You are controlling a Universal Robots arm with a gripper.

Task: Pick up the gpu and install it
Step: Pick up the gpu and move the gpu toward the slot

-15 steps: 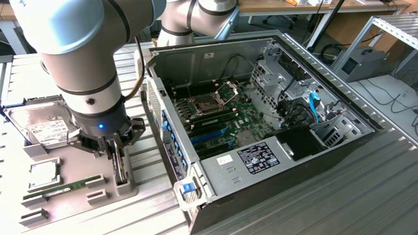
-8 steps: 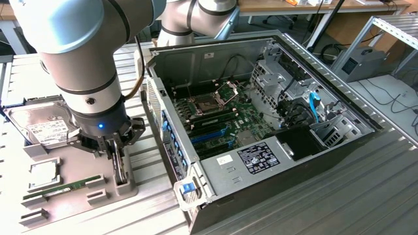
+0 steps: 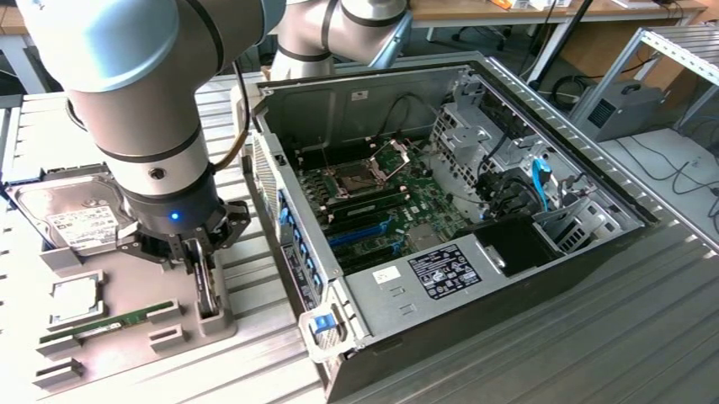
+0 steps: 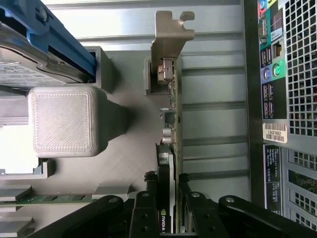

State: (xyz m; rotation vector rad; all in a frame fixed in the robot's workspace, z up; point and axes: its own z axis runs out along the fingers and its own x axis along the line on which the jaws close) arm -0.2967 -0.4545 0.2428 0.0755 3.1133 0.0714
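Observation:
The gpu [image 4: 174, 119] stands on its edge in a slot of the grey holder tray [image 3: 124, 282], at the exterior view's left beside the open computer case [image 3: 528, 252]. In the wrist view I see it edge-on: a thin green board, a black cooler on one face and its silver end bracket [image 4: 168, 37] at the far end. My gripper [image 4: 167, 188] reaches straight down over it, one black finger pressed against each face. In the exterior view the gripper [image 3: 200, 268] hides most of the gpu [image 3: 208, 295].
On the tray lie a silver hard drive [image 3: 73, 215], a processor chip [image 3: 73, 299] and a narrow green memory stick [image 3: 107, 326]. The case's rear panel [image 4: 287, 99] is close beside the card. The motherboard [image 3: 371, 202] lies exposed inside the case. A grey tray block [image 4: 62, 121] stands nearby.

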